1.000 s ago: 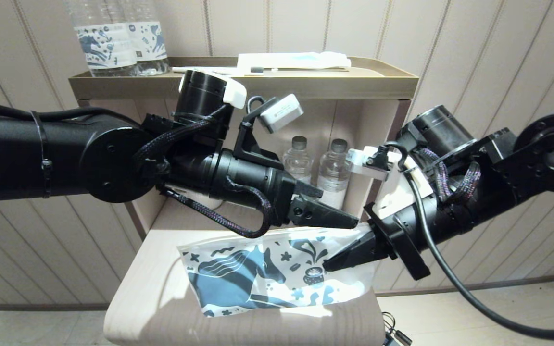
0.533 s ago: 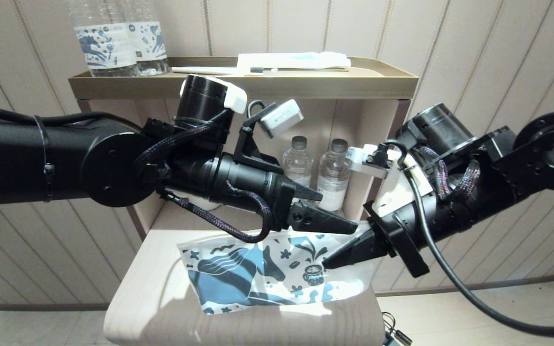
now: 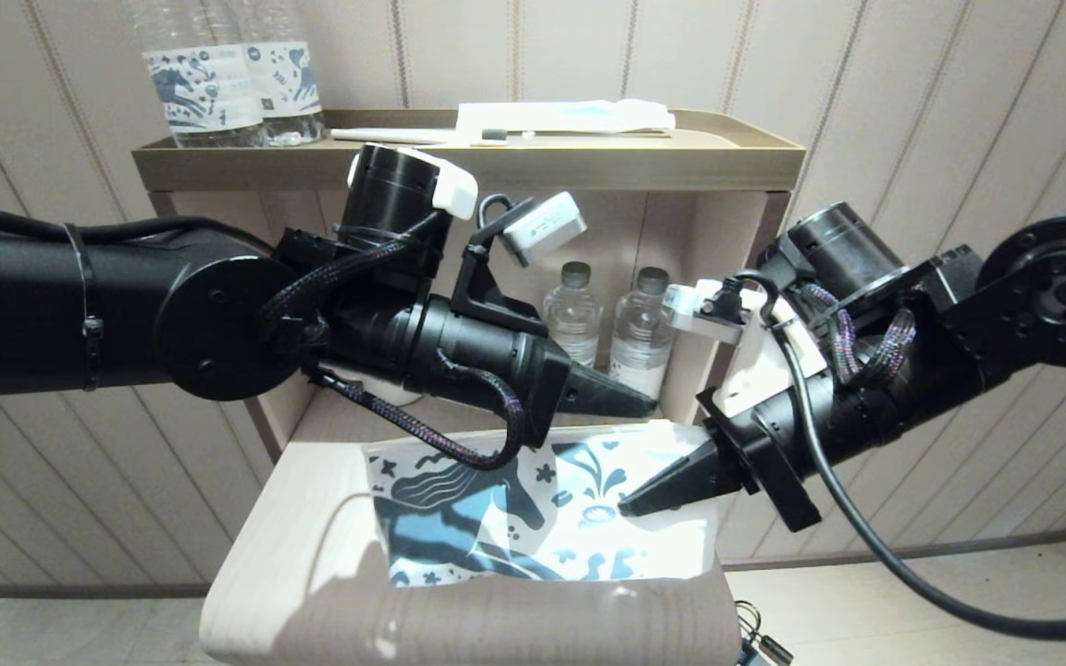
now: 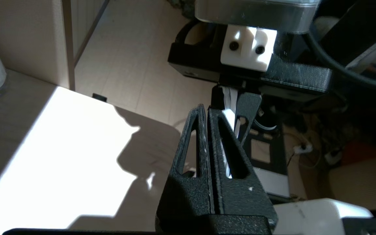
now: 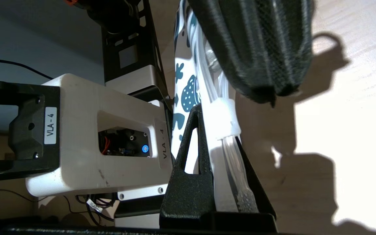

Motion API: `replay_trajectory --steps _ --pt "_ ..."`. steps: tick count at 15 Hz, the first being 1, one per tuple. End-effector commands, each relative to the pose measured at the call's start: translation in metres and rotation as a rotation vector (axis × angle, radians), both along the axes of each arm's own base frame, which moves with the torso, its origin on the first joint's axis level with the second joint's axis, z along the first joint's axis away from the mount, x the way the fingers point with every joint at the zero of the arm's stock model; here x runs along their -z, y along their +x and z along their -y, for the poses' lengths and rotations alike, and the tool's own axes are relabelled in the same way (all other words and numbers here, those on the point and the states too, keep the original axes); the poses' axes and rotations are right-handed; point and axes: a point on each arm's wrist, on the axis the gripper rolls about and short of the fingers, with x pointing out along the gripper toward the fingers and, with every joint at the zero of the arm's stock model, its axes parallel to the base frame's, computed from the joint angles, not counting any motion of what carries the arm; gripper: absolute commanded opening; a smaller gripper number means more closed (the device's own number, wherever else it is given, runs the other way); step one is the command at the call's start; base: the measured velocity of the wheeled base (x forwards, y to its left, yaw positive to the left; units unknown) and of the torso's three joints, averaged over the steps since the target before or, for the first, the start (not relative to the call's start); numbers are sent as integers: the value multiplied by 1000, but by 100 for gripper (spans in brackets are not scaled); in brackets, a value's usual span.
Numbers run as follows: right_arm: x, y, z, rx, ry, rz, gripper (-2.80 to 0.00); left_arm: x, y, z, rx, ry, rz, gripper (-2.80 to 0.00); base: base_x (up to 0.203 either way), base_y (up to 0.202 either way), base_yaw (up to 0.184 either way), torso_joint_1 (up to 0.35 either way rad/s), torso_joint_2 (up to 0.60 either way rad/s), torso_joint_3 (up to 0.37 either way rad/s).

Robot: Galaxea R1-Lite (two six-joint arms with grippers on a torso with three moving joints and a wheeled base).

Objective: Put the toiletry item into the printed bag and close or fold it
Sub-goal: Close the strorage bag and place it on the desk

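Between the two hands hangs the printed bag [image 3: 542, 504], right gripper [image 3: 630, 504] clamped on its edge, left gripper [image 3: 644, 407] closed on nothing near its top.

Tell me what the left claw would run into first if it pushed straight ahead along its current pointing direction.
Probably the right claw: the left claw, shut on nothing, points almost straight at it. Depth is uncertain.

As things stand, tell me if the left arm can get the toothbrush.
Probably not yet. The left tool is shut empty near the top edge of the bag, below the tray, and the toothbrush lies on top of that tray. It would have to open and rise past the rim.
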Motion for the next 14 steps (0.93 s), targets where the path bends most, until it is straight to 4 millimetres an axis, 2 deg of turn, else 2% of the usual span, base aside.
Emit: replay_trajectory --steps 1,5,8,10,14 --pt "2 3 -1 -1 3 -1 -280 1 1 1 4 0 -3 -280 0 0 0 0 0 0" --pt "3 7 -3 6 18 16 -280 -2 1 1 4 -7 4 -280 0 0 0 0 0 0" --pt "-1 9 -3 13 19 38 -280 -15 -1 -1 -20 -26 -38 -280 0 0 0 0 0 0" --pt "-9 9 -3 18 18 49 -280 -13 -1 -1 -18 -22 -49 -280 0 0 0 0 0 0" --pt "-5 15 -6 13 13 27 -280 -13 -1 -1 -11 -25 -54 -280 0 0 0 0 0 0"
